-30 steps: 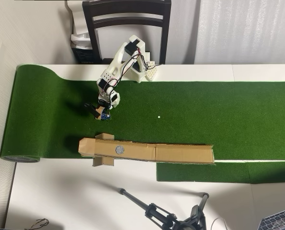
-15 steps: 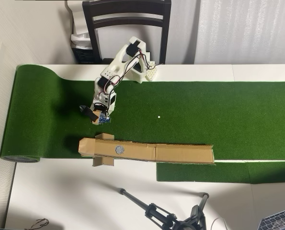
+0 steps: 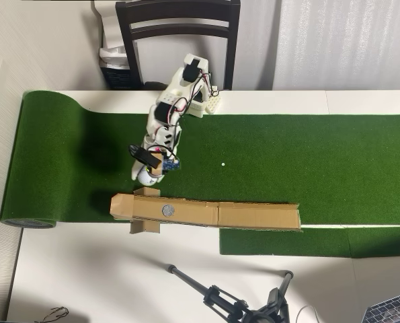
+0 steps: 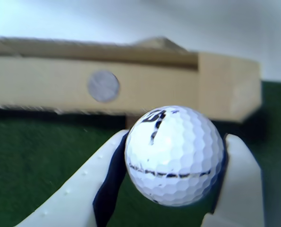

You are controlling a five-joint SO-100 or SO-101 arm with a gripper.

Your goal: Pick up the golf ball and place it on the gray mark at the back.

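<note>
As seen in the overhead view, the white arm reaches from its base at the counter's far edge across the green turf mat, and its jaws sit just short of the brown cardboard strip. A white roundness at the jaws is the golf ball, though partly hidden by the wrist. The gray mark lies on the cardboard just beyond the jaws and slightly right. A tiny white speck lies on the turf well to the right of the jaws.

Wrist view: the jaws are clenched on the golf ball, one pale finger pressing each side, dark lines visible on its dimpled surface. The gray mark shows on the cardboard beyond the jaws, up and to the left of the ball.
</note>
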